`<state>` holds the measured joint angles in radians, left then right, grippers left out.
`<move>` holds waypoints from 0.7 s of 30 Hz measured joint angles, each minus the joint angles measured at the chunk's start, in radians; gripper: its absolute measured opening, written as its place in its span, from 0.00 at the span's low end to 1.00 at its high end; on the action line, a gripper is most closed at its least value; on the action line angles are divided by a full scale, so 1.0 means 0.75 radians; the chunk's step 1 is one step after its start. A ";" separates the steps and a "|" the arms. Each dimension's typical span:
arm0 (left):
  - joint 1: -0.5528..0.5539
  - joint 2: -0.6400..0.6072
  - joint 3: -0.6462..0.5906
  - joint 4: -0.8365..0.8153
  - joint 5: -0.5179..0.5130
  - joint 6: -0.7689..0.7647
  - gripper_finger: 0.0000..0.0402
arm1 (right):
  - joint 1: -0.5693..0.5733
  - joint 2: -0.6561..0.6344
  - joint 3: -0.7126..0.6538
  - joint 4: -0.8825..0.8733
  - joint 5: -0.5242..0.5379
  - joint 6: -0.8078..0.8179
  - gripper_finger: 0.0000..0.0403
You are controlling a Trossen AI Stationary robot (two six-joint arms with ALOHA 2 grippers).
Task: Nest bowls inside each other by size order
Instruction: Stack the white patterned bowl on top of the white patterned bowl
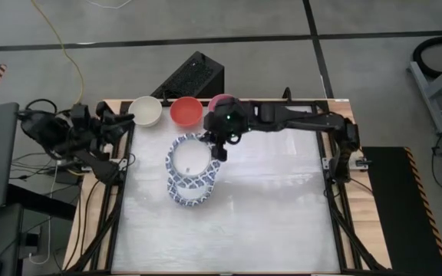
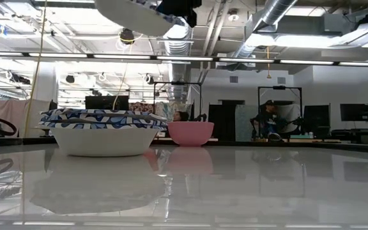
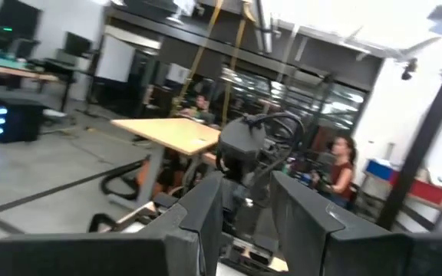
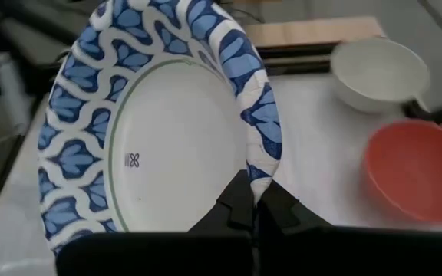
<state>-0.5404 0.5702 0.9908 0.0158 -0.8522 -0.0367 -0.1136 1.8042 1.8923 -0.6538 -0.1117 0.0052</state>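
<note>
Both arms are matte black with bundled black cables; the right arm shows a small green light at its wrist

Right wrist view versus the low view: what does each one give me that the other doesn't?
Only the right wrist view shows the right gripper shut on the rim of the lifted blue-patterned bowl, plus the cream-white bowl and red bowl on the table. Only the low view shows the stack of patterned bowls resting on the table, the pink bowl behind it, and a person in the room beyond. Both show the lifted bowl, in the low view only its underside.
</note>
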 joint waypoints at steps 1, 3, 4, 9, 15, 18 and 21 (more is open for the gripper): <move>0.000 0.008 0.009 -0.002 -0.023 0.003 0.24 | -0.019 0.000 0.000 0.003 -0.047 -0.035 0.03; -0.001 0.032 0.026 -0.006 -0.103 -0.011 0.24 | -0.065 -0.001 0.000 0.016 -0.194 -0.090 0.03; -0.001 0.041 0.033 -0.008 -0.155 -0.020 0.24 | -0.090 -0.001 0.000 0.016 -0.283 -0.127 0.03; 0.000 0.075 0.041 -0.013 -0.371 -0.110 0.24 | -0.244 -0.001 0.000 0.013 -0.587 -0.193 0.03; 0.000 0.152 0.042 -0.051 -0.552 -0.203 0.24 | -0.405 -0.001 0.000 0.017 -0.816 -0.118 0.03; 0.000 0.206 0.042 -0.099 -0.596 -0.315 0.24 | -0.441 -0.001 0.000 0.023 -0.841 -0.118 0.03; 0.000 0.259 0.042 -0.157 -0.583 -0.444 0.24 | -0.446 -0.001 0.000 0.074 -0.901 -0.103 0.03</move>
<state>-0.5404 0.7643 1.0222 -0.1018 -1.2893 -0.3696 -0.4478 1.8034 1.8923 -0.5982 -0.7877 -0.0721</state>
